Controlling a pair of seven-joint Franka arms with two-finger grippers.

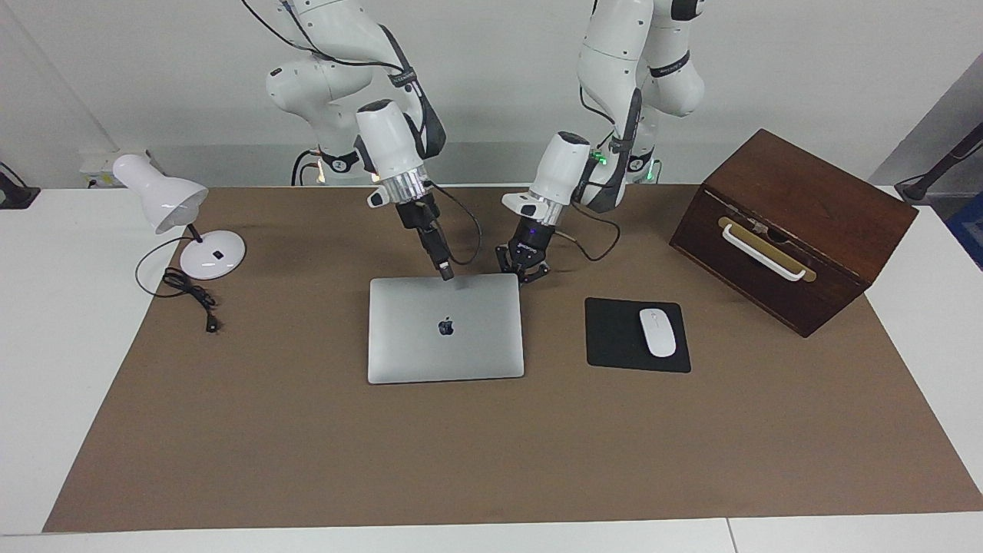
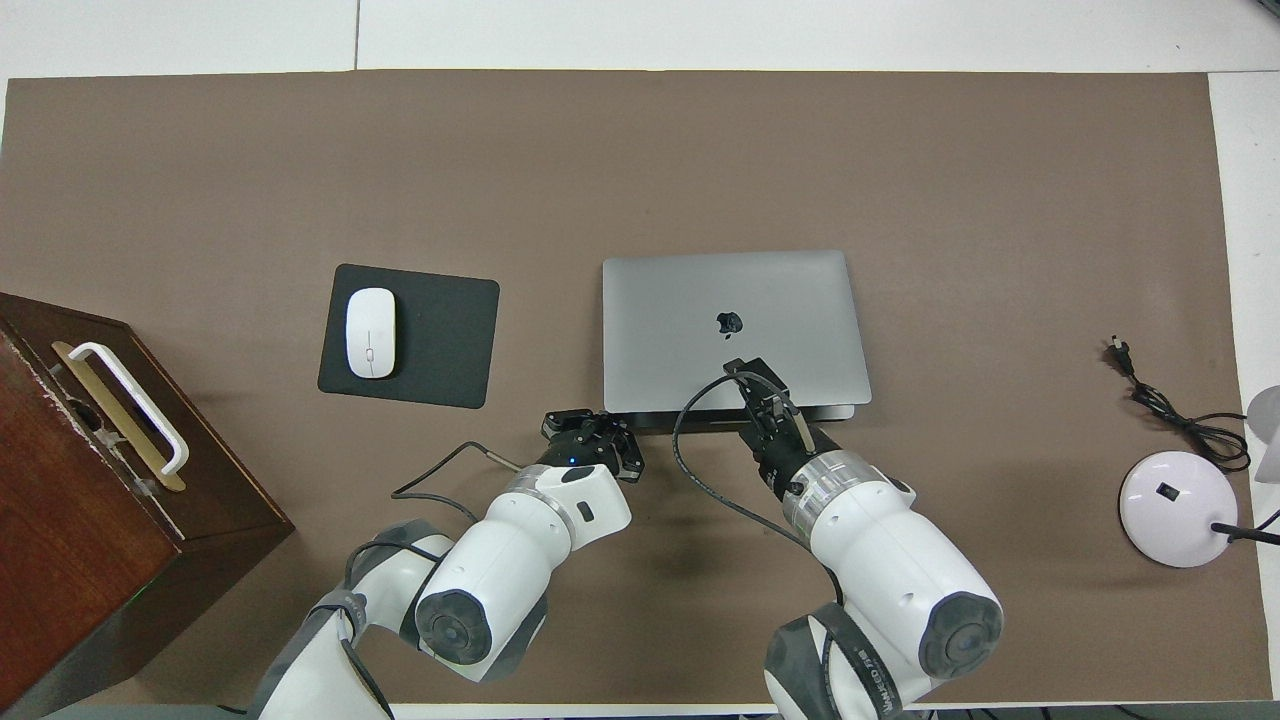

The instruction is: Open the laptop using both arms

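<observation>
My table (image 1: 46, 322) is white, and a large brown mat (image 1: 476, 453) covers most of its top. Everything else lies on that mat. A silver laptop (image 1: 445, 329) sits partly open near the middle. Beside it, toward my left arm's end, lies a black mouse pad (image 1: 614, 338) with a white mouse (image 1: 657, 332) on it. Farther toward that end stands a dark wooden box (image 1: 795, 226) with a white handle, set at an angle. Toward my right arm's end stands a white desk lamp (image 1: 211, 253), its black cord (image 1: 192, 296) coiled loosely next to its round base.
</observation>
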